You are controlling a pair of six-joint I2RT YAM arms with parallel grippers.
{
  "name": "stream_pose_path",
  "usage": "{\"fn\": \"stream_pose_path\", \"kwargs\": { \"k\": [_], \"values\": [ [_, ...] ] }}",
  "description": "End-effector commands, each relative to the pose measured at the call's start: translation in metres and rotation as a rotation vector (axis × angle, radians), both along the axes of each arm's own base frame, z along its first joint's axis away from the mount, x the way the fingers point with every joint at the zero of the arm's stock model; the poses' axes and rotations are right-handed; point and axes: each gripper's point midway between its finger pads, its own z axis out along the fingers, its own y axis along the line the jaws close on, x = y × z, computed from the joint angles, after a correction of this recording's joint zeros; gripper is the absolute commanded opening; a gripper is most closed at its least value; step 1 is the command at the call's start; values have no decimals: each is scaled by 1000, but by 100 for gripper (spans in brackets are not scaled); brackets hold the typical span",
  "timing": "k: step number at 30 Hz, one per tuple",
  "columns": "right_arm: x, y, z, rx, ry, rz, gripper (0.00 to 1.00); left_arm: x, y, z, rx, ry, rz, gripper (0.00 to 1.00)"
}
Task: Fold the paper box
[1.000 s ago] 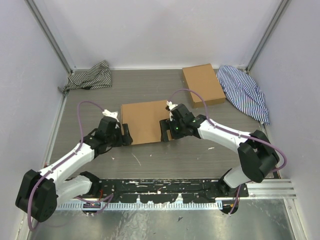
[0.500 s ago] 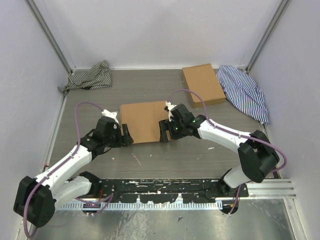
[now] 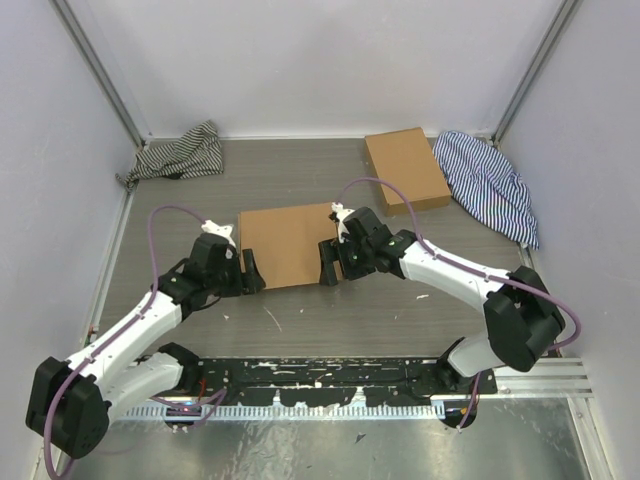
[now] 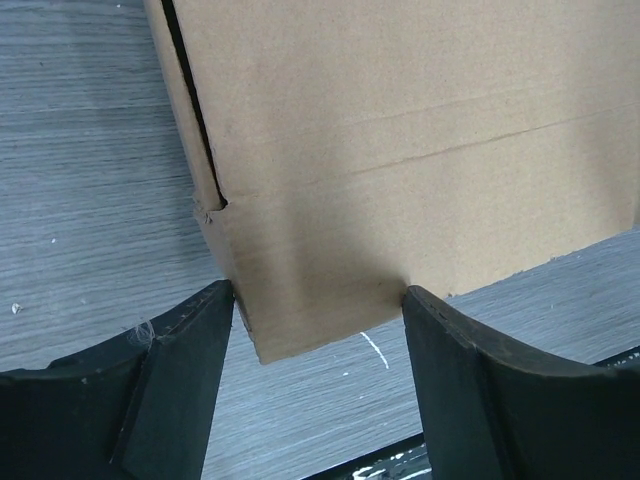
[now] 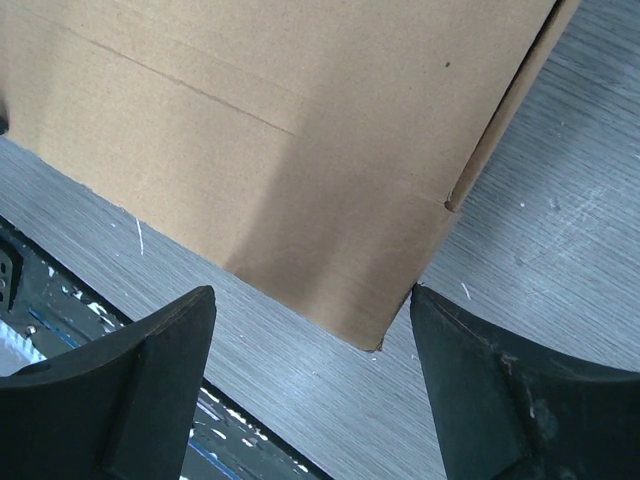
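The paper box [image 3: 285, 245] lies flat on the grey surface [image 3: 300, 185], midway between the two arms. From above, the left claw [image 3: 250, 270] sits at its near left corner and the right claw [image 3: 330, 262] at its near right corner. A smaller cardboard box [image 3: 405, 170], a dark striped cloth [image 3: 180, 152] and a blue striped cloth [image 3: 490, 185] lie well apart at the back.

Left wrist: the claw [image 4: 318, 295] is spread wide and grips nothing, with the box's corner between its fingers [image 4: 185, 370].

Right wrist: much alike. The fingers [image 5: 495, 385] are wide apart, straddling the other near corner and holding nothing.
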Motion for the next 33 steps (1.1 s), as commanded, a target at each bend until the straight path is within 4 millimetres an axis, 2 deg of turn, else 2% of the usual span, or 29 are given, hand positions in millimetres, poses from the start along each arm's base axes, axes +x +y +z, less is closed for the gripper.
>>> {"fn": "stream_pose_path", "kwargs": {
  "k": [1, 13, 25, 33],
  "values": [
    [4, 14, 35, 79, -56, 32, 83, 5, -10, 21, -56, -33, -11, 75],
    [3, 13, 36, 78, -63, 41, 82, 3, -16, 32, -102, -37, -18, 74],
    [10, 8, 11, 40, -90, 21, 76, 3, -19, 16, -103, -10, -18, 72],
    [14, 0, 10, -5, -110, 9, 76, 2, -16, 16, -85, -11, -24, 72]
  ]
}}
